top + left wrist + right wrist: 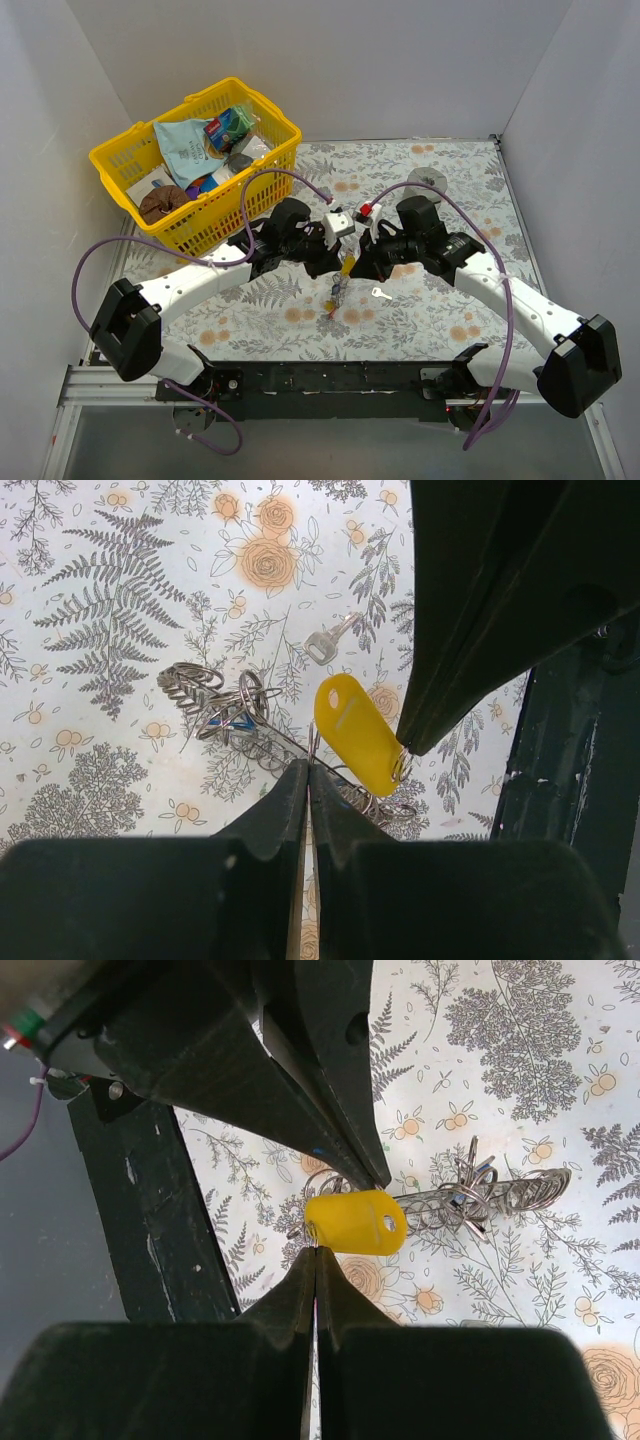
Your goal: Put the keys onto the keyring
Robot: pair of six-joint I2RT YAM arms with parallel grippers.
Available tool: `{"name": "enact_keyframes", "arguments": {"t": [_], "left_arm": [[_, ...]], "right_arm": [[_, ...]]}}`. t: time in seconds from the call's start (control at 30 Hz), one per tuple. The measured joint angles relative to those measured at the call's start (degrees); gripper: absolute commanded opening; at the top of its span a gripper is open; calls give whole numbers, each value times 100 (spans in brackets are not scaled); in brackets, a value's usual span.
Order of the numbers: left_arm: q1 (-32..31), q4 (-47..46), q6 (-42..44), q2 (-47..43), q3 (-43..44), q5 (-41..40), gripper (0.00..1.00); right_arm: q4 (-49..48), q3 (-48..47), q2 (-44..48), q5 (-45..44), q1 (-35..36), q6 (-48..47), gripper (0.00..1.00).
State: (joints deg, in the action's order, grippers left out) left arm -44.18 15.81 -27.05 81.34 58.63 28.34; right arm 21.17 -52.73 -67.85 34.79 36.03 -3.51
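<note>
Both grippers meet above the table's middle. My left gripper (308,770) is shut on a thin wire of the keyring (240,715), a tangle of silver coils and rings that hangs down to the floral cloth. A yellow plastic tag (358,732) hangs on that tangle. My right gripper (317,1250) is shut on the small ring at the tag's (355,1222) end. A blue bit (481,1174) shows inside the keyring (500,1195). One plain silver key (328,643) lies loose on the cloth, also seen in the top view (381,293) just below my right gripper (356,268). Other keys are hidden or too small to tell.
A yellow basket (215,225) full of packets stands at the back left. A grey round object (428,180) lies at the back right. The black frame rail (330,378) runs along the near edge. White walls enclose the table.
</note>
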Motion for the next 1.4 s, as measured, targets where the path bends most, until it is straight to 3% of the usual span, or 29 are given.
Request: {"name": "enact_keyframes", "arguments": {"t": [0.63, 1.4], "left_arm": [[-81, -26, 46, -225, -15, -229, 0], [-138, -120, 789, -39, 151, -393, 0]], "right_arm": [[-116, 114, 361, -485, -144, 59, 1], [-807, 590, 175, 1198, -1200, 59, 1]]}}
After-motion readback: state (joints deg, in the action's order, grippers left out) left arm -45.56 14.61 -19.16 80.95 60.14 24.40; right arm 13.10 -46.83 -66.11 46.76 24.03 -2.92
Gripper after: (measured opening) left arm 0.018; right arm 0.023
